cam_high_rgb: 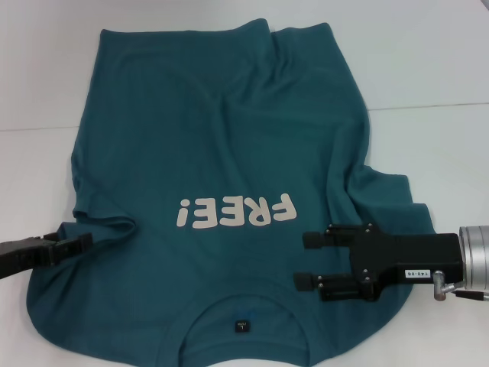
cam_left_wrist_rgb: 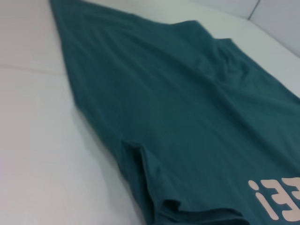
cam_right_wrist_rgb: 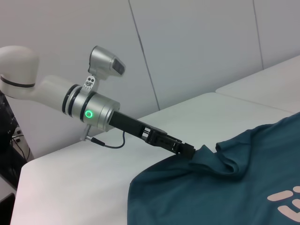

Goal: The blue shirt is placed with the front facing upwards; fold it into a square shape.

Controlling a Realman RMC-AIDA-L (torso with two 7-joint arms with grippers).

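Observation:
The blue shirt [cam_high_rgb: 229, 138] lies face up on the white table, its white "FREE!" print [cam_high_rgb: 233, 211] reading upside down and its collar label [cam_high_rgb: 241, 325] nearest me. At the shirt's left sleeve edge my left gripper [cam_high_rgb: 80, 243] is pinched shut on the bunched cloth; the right wrist view shows this left gripper [cam_right_wrist_rgb: 190, 151] with the sleeve [cam_right_wrist_rgb: 220, 159] puckered at its tip. My right gripper [cam_high_rgb: 300, 261] hovers open over the shirt's right shoulder area, its fingers [cam_high_rgb: 317, 238] spread apart with nothing between them. The left wrist view shows the shirt [cam_left_wrist_rgb: 187, 117] stretching away, wrinkled at the far end.
The white table [cam_high_rgb: 428, 69] surrounds the shirt, with a seam [cam_high_rgb: 435, 105] across its far right part. The shirt's right sleeve [cam_high_rgb: 397, 202] lies rumpled behind the right gripper. Grey wall panels [cam_right_wrist_rgb: 197, 47] stand beyond the table's left side.

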